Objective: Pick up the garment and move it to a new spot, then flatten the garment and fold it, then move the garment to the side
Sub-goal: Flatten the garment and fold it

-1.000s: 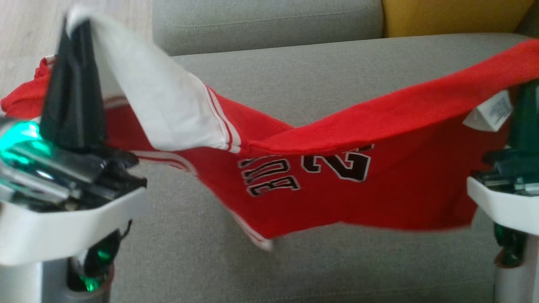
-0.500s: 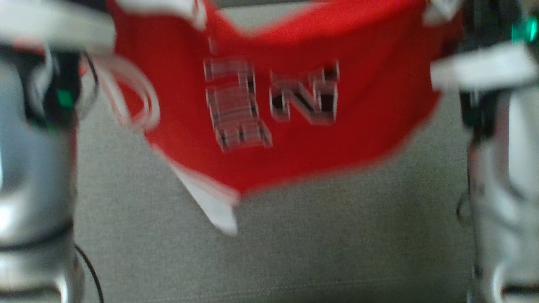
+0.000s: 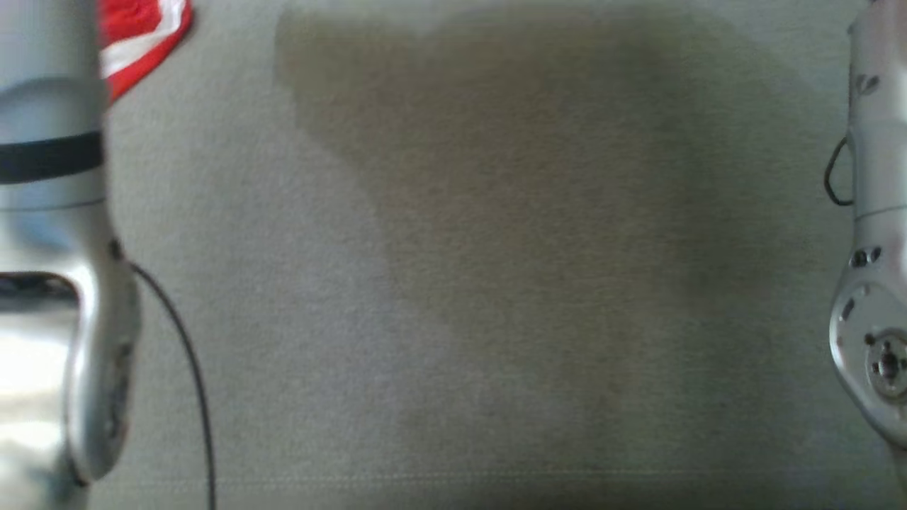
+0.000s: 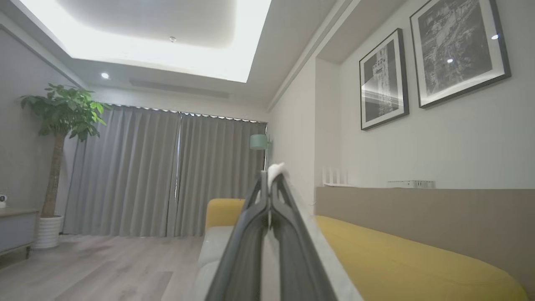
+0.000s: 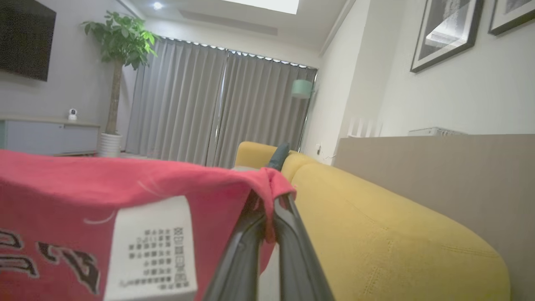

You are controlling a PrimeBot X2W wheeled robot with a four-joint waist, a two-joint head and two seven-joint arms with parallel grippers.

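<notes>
Right gripper (image 5: 279, 159): squeezing shut on the hem of the red mesh garment (image 5: 83, 192), stretching toward 9 o'clock.
Label (image 5: 152, 246): hanging flat, white, rectangular, at 7 o'clock.
Left gripper (image 4: 268, 188): clamping tight on a puffy white bit of cloth at 12 o'clock.
Head view: showing a red-and-white striped corner at 11 o'clock over the grey woven sofa (image 3: 496, 283).

Setting: home living room. Evidence: long sofa (image 4: 397, 259) with a yellow back and grey seat; full-length grey curtains (image 4: 167, 175) across the far wall; tall potted plant (image 4: 62, 113) in a white pot; framed black-and-white prints (image 4: 383, 79) above the sofa; dark TV (image 5: 25, 37) on the wall over a low cabinet (image 5: 46, 138); wood-plank floor (image 4: 104, 267); recessed ceiling light (image 4: 159, 29); teal-shaded lamp (image 5: 301, 88) beside the curtains.
</notes>
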